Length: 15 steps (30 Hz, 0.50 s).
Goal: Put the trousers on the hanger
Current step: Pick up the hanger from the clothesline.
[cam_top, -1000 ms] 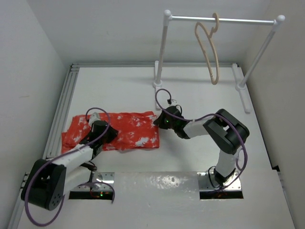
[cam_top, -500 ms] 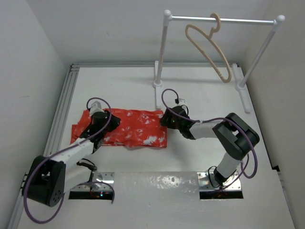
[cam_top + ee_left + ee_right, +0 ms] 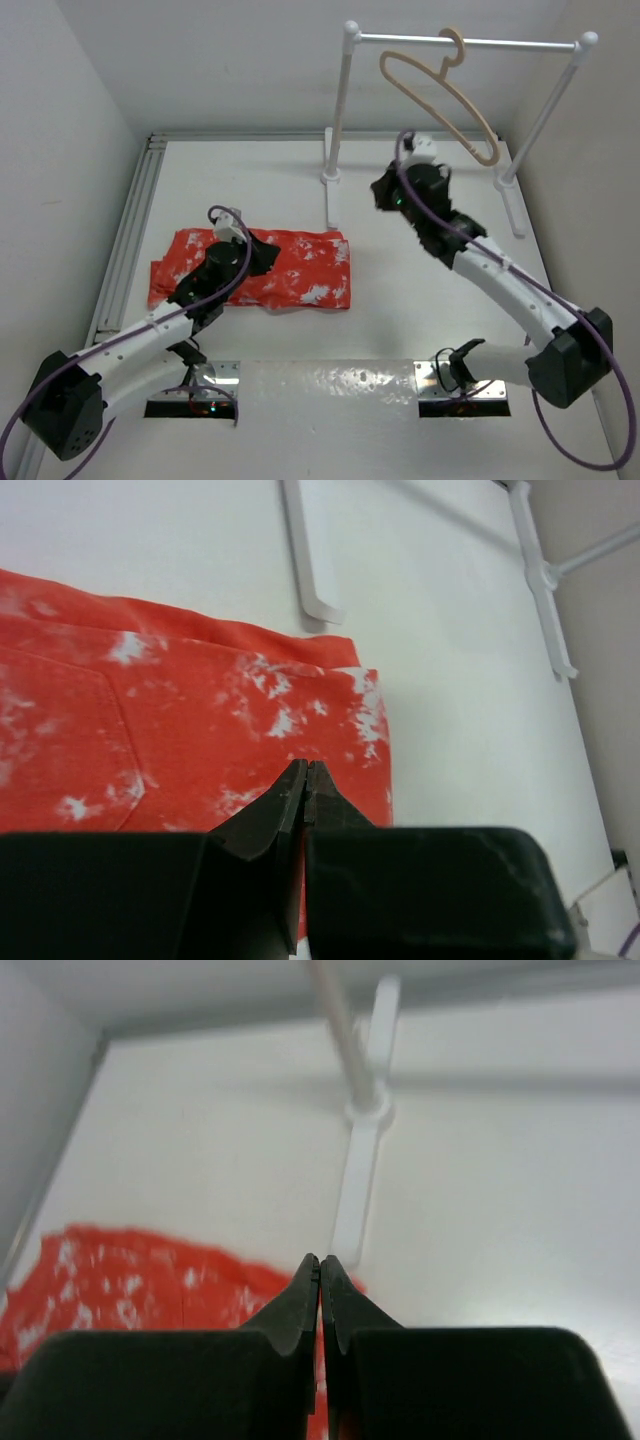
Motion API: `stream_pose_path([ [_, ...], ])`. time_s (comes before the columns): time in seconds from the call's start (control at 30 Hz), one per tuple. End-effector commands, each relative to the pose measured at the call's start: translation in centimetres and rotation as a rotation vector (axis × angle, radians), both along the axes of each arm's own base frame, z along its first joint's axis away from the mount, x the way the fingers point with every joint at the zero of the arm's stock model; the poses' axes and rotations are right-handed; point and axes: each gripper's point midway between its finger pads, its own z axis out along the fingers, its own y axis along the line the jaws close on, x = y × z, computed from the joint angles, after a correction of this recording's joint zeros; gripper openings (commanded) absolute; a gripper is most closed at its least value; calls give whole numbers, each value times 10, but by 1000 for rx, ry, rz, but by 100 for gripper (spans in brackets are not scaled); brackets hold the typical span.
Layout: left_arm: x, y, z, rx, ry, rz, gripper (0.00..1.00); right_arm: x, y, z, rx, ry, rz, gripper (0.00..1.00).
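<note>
The red-orange trousers (image 3: 290, 272) lie folded flat on the white table, left of centre. They also show in the left wrist view (image 3: 150, 720) and in the right wrist view (image 3: 120, 1275). My left gripper (image 3: 262, 260) is shut and empty, well above the middle of the trousers; in its wrist view the tips (image 3: 305, 772) are closed over the fabric. My right gripper (image 3: 381, 198) is shut and empty, raised above the table right of the trousers, below the hanger. The tan wooden hanger (image 3: 440, 95) hangs tilted by its hook on the white rail.
The white rail (image 3: 465, 42) stands on two posts at the back. Its left post (image 3: 336, 110) and flat foot (image 3: 358, 1175) are near the trousers' right end. A metal track (image 3: 128, 235) runs along the table's left edge. Walls close in on left and right.
My right gripper has left the trousers' right end and risen toward the rail. My left gripper has moved right over the trousers. The trousers shifted right and the hanger swung.
</note>
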Motion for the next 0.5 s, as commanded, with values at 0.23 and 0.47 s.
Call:
stream_pose_path([
  [0.23,-18,-36,20,-36,-87,-182,1,90,-150,146,-213,-183,-267,68],
  [0.47,-34,-54,12,-17,-79,-254,3,140,-196,117,-267,-22,-281,91],
])
